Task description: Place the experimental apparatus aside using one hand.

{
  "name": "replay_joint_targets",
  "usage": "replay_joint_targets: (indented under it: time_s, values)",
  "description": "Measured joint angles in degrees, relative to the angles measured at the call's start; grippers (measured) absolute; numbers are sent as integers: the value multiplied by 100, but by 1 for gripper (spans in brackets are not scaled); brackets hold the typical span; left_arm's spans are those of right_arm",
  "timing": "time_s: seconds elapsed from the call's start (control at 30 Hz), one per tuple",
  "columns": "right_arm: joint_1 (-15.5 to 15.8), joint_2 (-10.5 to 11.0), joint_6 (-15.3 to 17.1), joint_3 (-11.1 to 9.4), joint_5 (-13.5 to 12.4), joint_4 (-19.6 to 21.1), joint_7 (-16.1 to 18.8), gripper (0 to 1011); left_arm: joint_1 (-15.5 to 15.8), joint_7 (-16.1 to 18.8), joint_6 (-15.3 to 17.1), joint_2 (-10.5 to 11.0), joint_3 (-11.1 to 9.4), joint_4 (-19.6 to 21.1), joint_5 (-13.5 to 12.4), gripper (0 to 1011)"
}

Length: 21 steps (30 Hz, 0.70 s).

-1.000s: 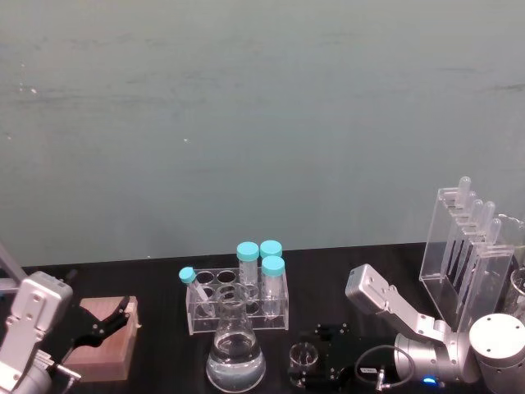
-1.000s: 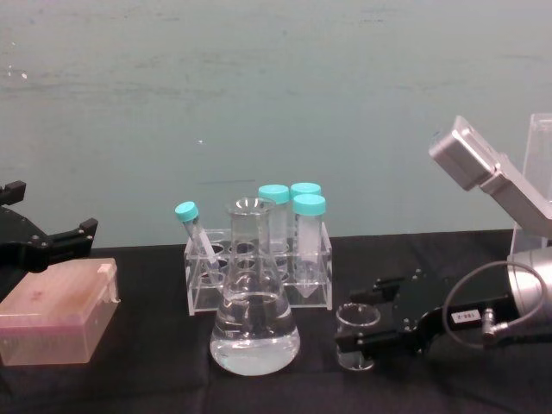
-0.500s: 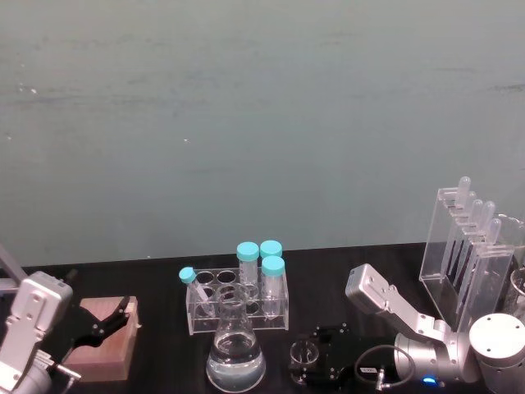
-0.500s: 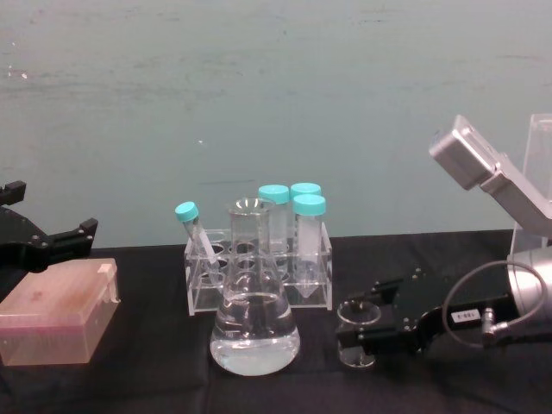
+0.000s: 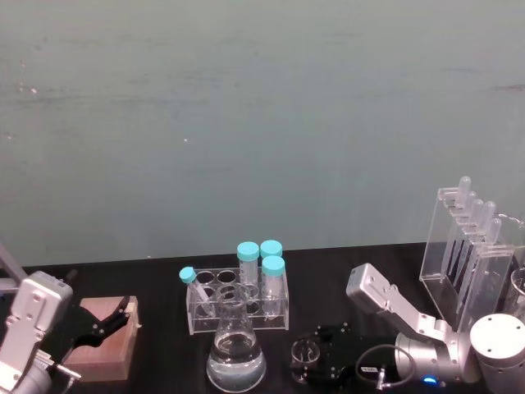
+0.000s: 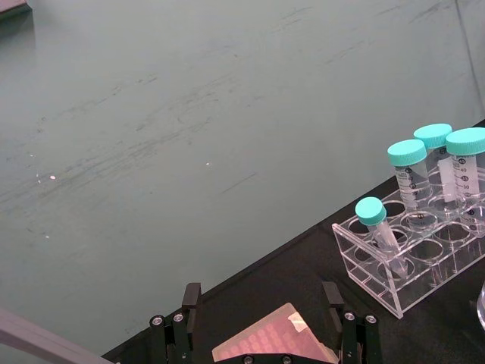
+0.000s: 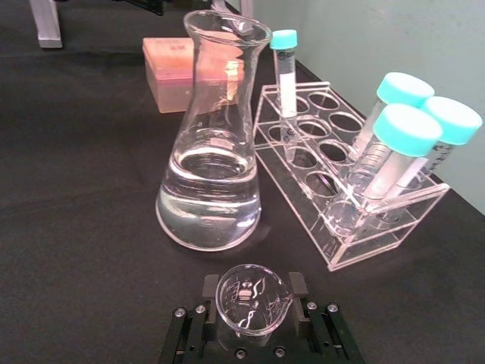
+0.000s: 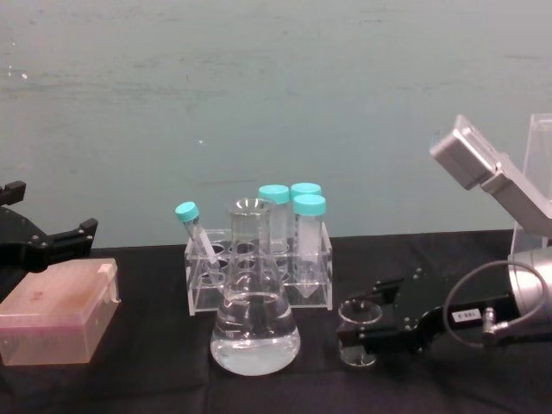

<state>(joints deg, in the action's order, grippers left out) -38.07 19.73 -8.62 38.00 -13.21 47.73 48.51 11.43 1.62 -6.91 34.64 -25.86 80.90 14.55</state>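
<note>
Glossy clear glass flask (image 8: pixel 255 321); matt black tablecloth (image 8: pixel 129 379).

One flask (image 8: pixel 255 332) on one counter (image 8: pixel 147 384). Just right of the flask, one beaker (image 8: pixel 358 315). Behind the flask, one rack (image 8: pixel 259 289) with four capped tubes (image 8: pixel 309 233): three large, one small. Far left of the flask, one pink box (image 8: pixel 56 315). Far right of it, one stand (image 5: pixel 447 246) with five tubes (image 5: pixel 465 185) showing. Two claws: left claw (image 6: pixel 261 292) left of the flask, right claw (image 7: pixel 254 288) right of it.
</note>
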Motion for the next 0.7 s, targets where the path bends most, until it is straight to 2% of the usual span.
replay_joint_targets:
  time_s: [0.7]
  values:
    - [172, 11, 305, -336, -1, 266, -656, 554, 0, 0, 0, 0, 0, 0, 0, 1000]
